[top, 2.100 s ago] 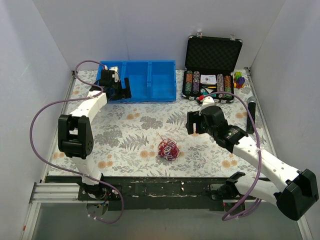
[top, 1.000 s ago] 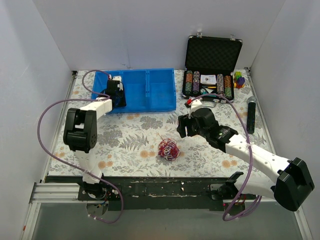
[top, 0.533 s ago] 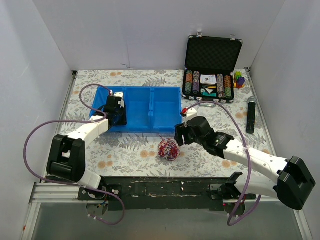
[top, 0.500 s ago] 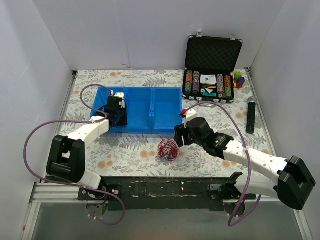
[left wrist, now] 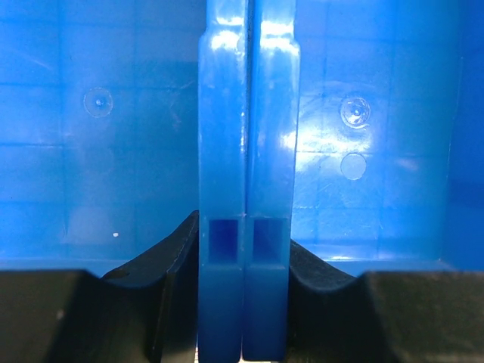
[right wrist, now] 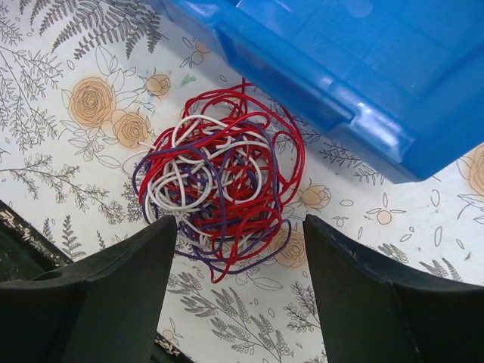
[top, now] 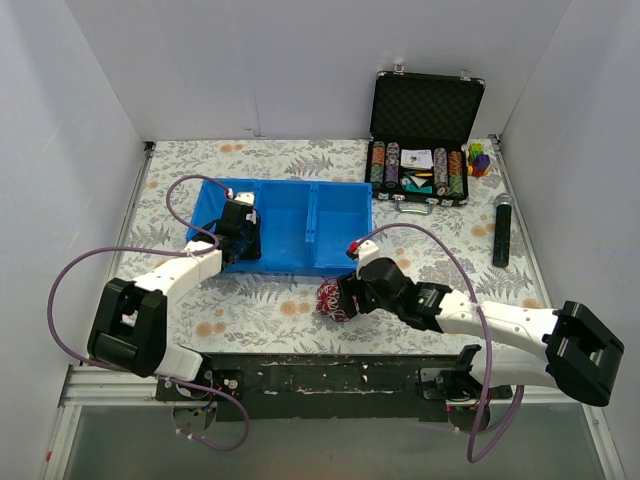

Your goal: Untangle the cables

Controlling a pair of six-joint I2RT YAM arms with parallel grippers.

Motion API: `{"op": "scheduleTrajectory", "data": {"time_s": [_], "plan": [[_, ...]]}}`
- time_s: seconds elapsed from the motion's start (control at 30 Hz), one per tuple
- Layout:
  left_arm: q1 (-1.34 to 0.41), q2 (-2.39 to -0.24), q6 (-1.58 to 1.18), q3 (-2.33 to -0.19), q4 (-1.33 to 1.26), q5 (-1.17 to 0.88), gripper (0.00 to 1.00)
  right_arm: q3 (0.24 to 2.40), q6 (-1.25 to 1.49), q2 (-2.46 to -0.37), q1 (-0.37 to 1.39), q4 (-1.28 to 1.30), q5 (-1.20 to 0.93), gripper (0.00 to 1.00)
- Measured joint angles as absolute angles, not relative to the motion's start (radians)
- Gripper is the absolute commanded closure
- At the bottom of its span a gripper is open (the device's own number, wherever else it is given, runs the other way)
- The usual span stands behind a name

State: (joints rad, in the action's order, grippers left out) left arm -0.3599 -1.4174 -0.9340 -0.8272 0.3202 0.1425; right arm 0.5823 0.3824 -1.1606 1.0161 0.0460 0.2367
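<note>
A flowered tabletop (top: 270, 300) between white walls carries one tangle of cables (right wrist: 215, 197), red, white and purple, near the front edge, with one blue bin (top: 288, 225) of three compartments just behind it. Of the two arms, the right gripper (right wrist: 238, 234) hangs over the tangle, jaws spread either side, while the left gripper (left wrist: 244, 246) is clamped on a bin divider (left wrist: 246, 136). One open case (top: 428, 100) of chips and one dark stick (top: 501, 232) lie far right.

cables (right wrist: 215, 198) just before bin (top: 340, 225), case (top: 427, 100) behind right
</note>
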Motion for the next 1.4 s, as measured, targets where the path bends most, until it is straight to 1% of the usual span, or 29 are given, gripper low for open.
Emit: {"op": "scheduleTrajectory", "data": {"time_s": [0.07,0.13,0.23,0.3,0.4,0.47,0.5,0.57,0.6,0.63,0.77,0.87,0.93,0.97,1.03,1.07,1.13,1.17,1.27,1.37,1.4], "plan": [[-0.362,-1.418,-0.950,-0.828,0.322,0.153,0.84,0.579,0.391,-1.173,1.024,0.032,0.238,0.25],[-0.362,-1.425,-0.967,-0.831,0.325,0.167,0.85,0.579,0.396,-1.188,1.024,0.019,0.240,0.28],[-0.362,-1.454,-0.993,-0.852,0.327,0.181,0.82,0.579,0.405,-1.213,1.026,-0.005,0.239,0.33],[-0.362,-1.471,-1.004,-0.858,0.317,0.184,0.77,0.579,0.413,-1.231,1.029,-0.019,0.234,0.40],[-0.362,-1.475,-1.007,-0.858,0.313,0.183,0.73,0.579,0.422,-1.251,1.039,-0.030,0.226,0.58],[-0.362,-1.475,-1.003,-0.857,0.312,0.177,0.65,0.579,0.428,-1.253,1.048,-0.032,0.220,0.70],[-0.362,-1.474,-1.000,-0.857,0.312,0.173,0.53,0.579,0.431,-1.253,1.052,-0.034,0.216,0.76],[-0.357,-1.470,-1.000,-0.855,0.309,0.143,0.36,0.578,0.437,-1.253,1.061,-0.034,0.211,0.87],[-0.355,-1.462,-0.999,-0.852,0.305,0.121,0.29,0.575,0.439,-1.251,1.066,-0.033,0.207,0.91],[-0.356,-1.453,-0.995,-0.852,0.307,0.103,0.25,0.571,0.442,-1.248,1.071,-0.033,0.205,0.98],[-0.356,-1.414,-0.963,-0.852,0.317,0.055,0.11,0.526,0.454,-1.196,1.100,-0.027,0.199,0.99],[-0.356,-1.378,-0.915,-0.853,0.352,0.032,0.02,0.487,0.468,-1.129,1.123,0.026,0.199,0.99],[-0.356,-1.342,-0.880,-0.858,0.381,0.009,0.02,0.480,0.472,-1.082,1.129,0.080,0.205,0.99],[-0.356,-1.323,-0.860,-0.867,0.399,-0.006,0.02,0.479,0.472,-1.056,1.130,0.114,0.215,0.92],[-0.356,-1.289,-0.822,-0.900,0.435,-0.039,0.02,0.481,0.477,-1.008,1.133,0.181,0.246,0.60],[-0.356,-1.276,-0.801,-0.921,0.450,-0.057,0.02,0.484,0.481,-0.991,1.133,0.216,0.265,0.48],[-0.356,-1.257,-0.760,-0.962,0.475,-0.099,0.02,0.501,0.485,-0.976,1.133,0.286,0.309,0.29],[-0.356,-1.250,-0.738,-0.978,0.487,-0.124,0.02,0.515,0.487,-0.976,1.132,0.316,0.331,0.22],[-0.365,-1.233,-0.684,-1.004,0.519,-0.201,0.02,0.573,0.493,-0.994,1.133,0.381,0.371,0.18],[-0.426,-1.217,-0.628,-1.005,0.547,-0.256,0.02,0.634,0.513,-1.017,1.133,0.406,0.387,0.18],[-0.462,-1.213,-0.606,-1.005,0.552,-0.268,0.02,0.644,0.522,-1.019,1.133,0.412,0.389,0.20]]}}
